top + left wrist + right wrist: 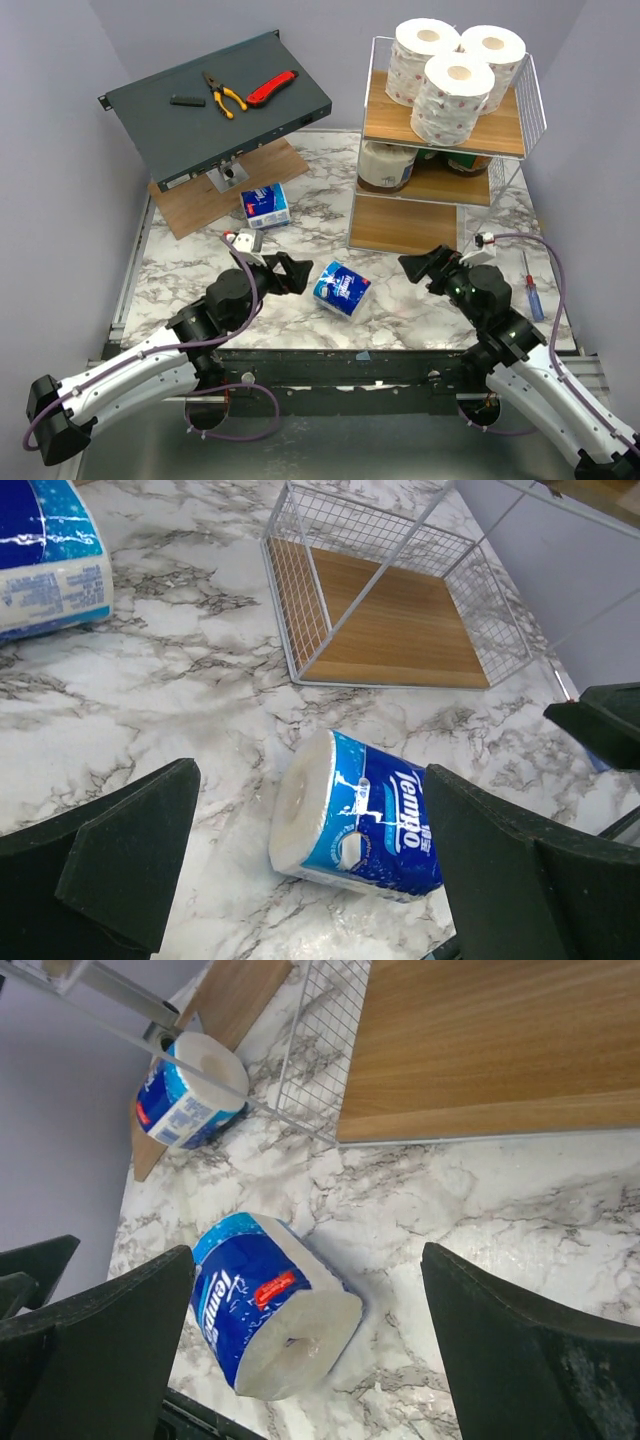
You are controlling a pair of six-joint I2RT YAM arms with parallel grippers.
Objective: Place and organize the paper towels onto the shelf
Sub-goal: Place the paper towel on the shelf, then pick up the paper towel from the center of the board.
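Your left gripper (298, 275) was released: jaws spread wide, nothing between them, well above the marble tabletop (185, 262). The left wrist view showed 1 blue-and-white Tempo pack (342, 288) lying on its side on the tabletop, ahead of the gap between the jaws and touched by neither finger.

Your right gripper (418, 270) was likewise released and empty, jaws wide, near the right of that pack and in front of the shelf (400, 225).

A 2nd blue-and-white pack (266, 205) lay on the tabletop just beside the near corner of the flat wooden board (195, 210).

Shelf, top tier: 3 white pink-printed rolls (455, 95), upright and touching. Middle tier: 1 cream roll (385, 165) at left and green-wrapped rolls (465, 160) at right, partly hidden, count unreadable.

Pliers (224, 95) and red knife (272, 88) lay on the slanted dark grey box (160, 120).
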